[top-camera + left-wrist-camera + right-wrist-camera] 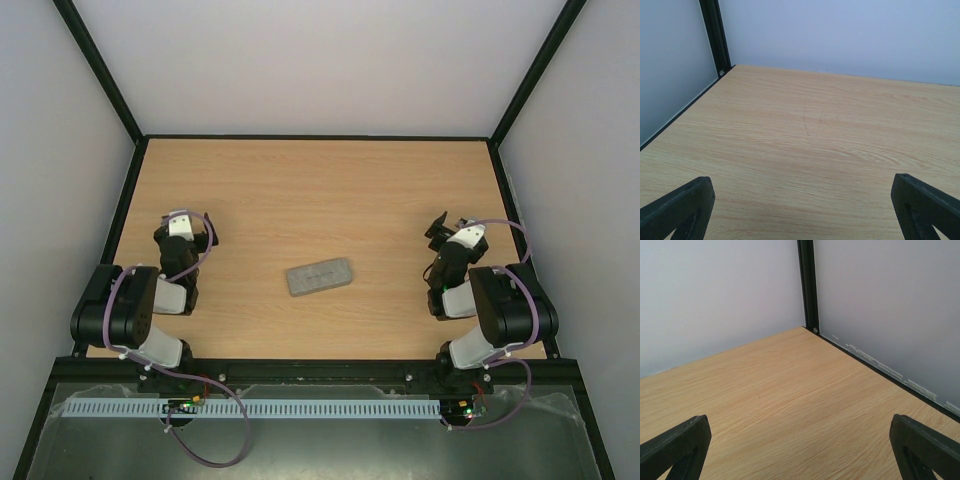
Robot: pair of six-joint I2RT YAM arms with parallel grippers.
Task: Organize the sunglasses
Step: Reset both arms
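Note:
The sunglasses are out of view. A grey rectangular textured case (319,277) lies shut near the middle of the wooden table (320,190), between the two arms. My left gripper (201,237) rests at the left side of the table, open and empty; its black fingertips (682,205) frame bare wood in the left wrist view. My right gripper (440,228) rests at the right side, open and empty; its fingertips (925,445) also frame bare wood. Neither gripper touches the case.
White walls and black frame posts (100,70) enclose the table on three sides. The left wrist view shows the far left corner post (715,35), the right wrist view the far right corner post (808,285).

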